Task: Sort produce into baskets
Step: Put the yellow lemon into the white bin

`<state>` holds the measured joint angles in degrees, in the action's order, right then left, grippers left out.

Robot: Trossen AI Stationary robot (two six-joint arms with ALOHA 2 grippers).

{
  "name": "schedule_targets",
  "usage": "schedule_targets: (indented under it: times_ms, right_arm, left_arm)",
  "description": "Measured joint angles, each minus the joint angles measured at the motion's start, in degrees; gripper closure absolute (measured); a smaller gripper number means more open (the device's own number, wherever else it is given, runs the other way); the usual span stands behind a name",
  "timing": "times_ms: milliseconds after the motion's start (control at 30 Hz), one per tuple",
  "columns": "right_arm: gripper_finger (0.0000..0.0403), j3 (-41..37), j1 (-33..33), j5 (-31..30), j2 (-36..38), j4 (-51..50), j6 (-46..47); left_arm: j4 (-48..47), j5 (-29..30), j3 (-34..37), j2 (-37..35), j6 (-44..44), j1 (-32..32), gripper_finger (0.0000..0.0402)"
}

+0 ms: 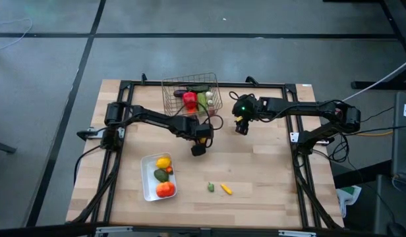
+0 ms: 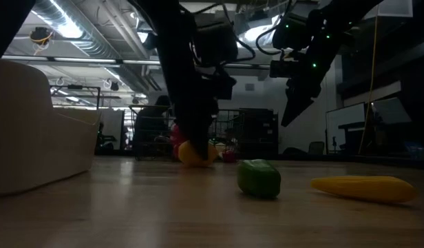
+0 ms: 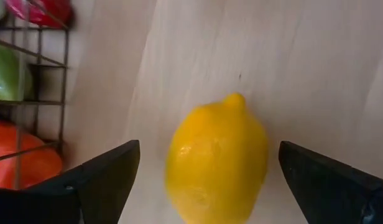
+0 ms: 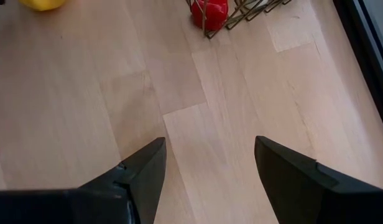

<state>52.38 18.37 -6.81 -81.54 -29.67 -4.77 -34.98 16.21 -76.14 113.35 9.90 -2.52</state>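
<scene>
Left gripper [image 3: 207,180] stands released, its fingers either side of the lemon [image 3: 216,158]. Recommend closing squarely across its middle. Right gripper [image 4: 207,177] hovers released, empty.

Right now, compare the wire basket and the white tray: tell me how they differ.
The wire basket is open brown mesh at the table's far edge; the white tray is solid, nearer the front left. The basket holds red and green pieces; the tray holds yellow, green and orange ones. Both already hold produce.
</scene>
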Motion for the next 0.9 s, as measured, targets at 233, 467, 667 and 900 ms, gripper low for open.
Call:
schedule_targets:
  times_ms: [233, 467, 667, 900]
  right_arm:
    - [0.0159, 0.00, 0.00, 0.00, 0.00, 0.00, 0.02]
    - [0.0159, 0.00, 0.00, 0.00, 0.00, 0.02, 0.00]
    - [0.0159, 0.00, 0.00, 0.00, 0.00, 0.02, 0.00]
    - [0.0159, 0.00, 0.00, 0.00, 0.00, 0.02, 0.01]
  left_arm:
    - [0.05, 0.03, 0.00, 1.80, 1.59, -0.31, 0.0020]
    - [-0.37, 0.07, 0.00, 1.64, 2.37, -0.26, 0.0033]
    - [-0.32, 0.05, 0.00, 1.61, 5.08, -0.26, 0.0097]
    - [-0.58, -4.68, 0.00, 1.21, 8.12, -0.21, 0.0151]
